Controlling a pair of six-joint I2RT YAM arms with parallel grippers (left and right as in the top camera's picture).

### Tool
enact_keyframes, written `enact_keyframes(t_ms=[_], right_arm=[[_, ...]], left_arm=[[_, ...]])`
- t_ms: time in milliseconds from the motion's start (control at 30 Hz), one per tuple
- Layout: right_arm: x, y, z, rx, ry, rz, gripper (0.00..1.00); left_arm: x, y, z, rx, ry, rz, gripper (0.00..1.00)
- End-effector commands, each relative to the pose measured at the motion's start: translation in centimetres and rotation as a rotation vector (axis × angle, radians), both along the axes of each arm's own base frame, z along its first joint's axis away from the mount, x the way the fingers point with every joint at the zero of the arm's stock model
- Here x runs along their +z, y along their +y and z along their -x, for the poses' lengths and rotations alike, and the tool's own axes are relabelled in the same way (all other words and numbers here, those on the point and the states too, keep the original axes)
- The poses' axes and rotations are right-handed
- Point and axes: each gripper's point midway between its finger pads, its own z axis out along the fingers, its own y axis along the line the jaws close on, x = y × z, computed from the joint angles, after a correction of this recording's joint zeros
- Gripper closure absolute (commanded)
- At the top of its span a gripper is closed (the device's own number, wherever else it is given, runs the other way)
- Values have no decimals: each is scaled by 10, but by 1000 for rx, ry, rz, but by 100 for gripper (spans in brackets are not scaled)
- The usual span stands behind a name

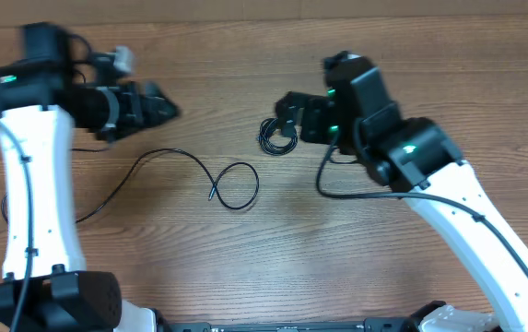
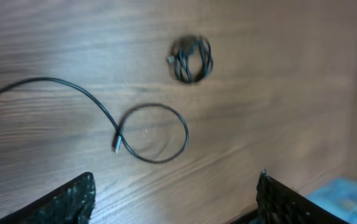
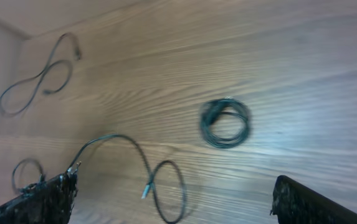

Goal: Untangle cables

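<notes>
Left gripper [image 1: 160,109] hangs nearest the lens above the left part of the table [image 1: 245,277]. Its textured black fingers [image 2: 66,202] are spread wide with nothing between them, well apart from any cord. Right of it, one loose cable [image 2: 85,93] lies flat on the wood, running from the left arm's side to a single open loop with the plug end at the crossing. Laid out that way, it looks already freed from the rest. Farther right sits a small tight coil [image 1: 277,138], wound on itself, which I judge to be the work left. Right gripper [image 1: 287,115] is high above the table near that coil, jaws parted wide and empty, moving on rather than poised to draw out a strand
</notes>
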Motion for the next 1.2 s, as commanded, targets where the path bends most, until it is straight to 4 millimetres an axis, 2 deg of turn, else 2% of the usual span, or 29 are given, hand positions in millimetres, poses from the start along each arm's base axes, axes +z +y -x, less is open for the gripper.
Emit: enact_keyframes(t_ms=[0, 33, 67, 100, 200, 300, 333, 367, 400, 467, 567, 700, 833, 933, 967, 1033, 1167], right_arm=[[6, -31, -8, -102, 43, -63, 0], [4, -39, -9, -116, 58, -70, 0], [2, -48, -11, -137, 74, -74, 0], [-1, -61, -12, -168, 91, -71, 0], [-8, -99, -16, -265, 137, -68, 0], [-11, -125, -18, -333, 155, -72, 0], [-13, -139, -19, -370, 164, -72, 0], [-13, -143, -19, -380, 167, -72, 0], [-15, -154, -19, -410, 175, -72, 0], [-16, -165, -20, -441, 179, -73, 0], [-17, -171, -20, -457, 181, -74, 0], [-18, -171, -20, -457, 185, -73, 0], [-19, -171, -19, -457, 189, -72, 0], [-20, -171, -19, -457, 192, -71, 0], [-21, -171, -19, -457, 192, -71, 0], [-22, -171, -18, -457, 195, -71, 0], [-25, -171, -19, -457, 203, -69, 0]], left_arm=[[-19, -30, 13, -93, 46, -199, 16], [-23, -40, 18, -116, 60, -237, 15], [-26, -47, 23, -134, 75, -279, 10], [-30, -53, 28, -149, 88, -315, 0], [-45, -80, 41, -196, 119, -371, 0], [-68, -98, 50, -221, 151, -389, 0], [-84, -102, 54, -212, 174, -400, 0], [-89, -104, 56, -213, 181, -401, 0], [-109, -108, 62, -220, 203, -405, 0], [-128, -111, 65, -230, 206, -406, 1], [-154, -118, 62, -211, 186, -391, 3], [-188, -126, 56, -204, 119, -369, 10], [-206, -135, 48, -213, 50, -346, 14], [-217, -137, 52, -238, 69, -355, 20], [-219, -137, 51, -241, 71, -356, 23], [-225, -137, 51, -252, 77, -365, 36], [-230, -136, 52, -285, 77, -377, 48]])
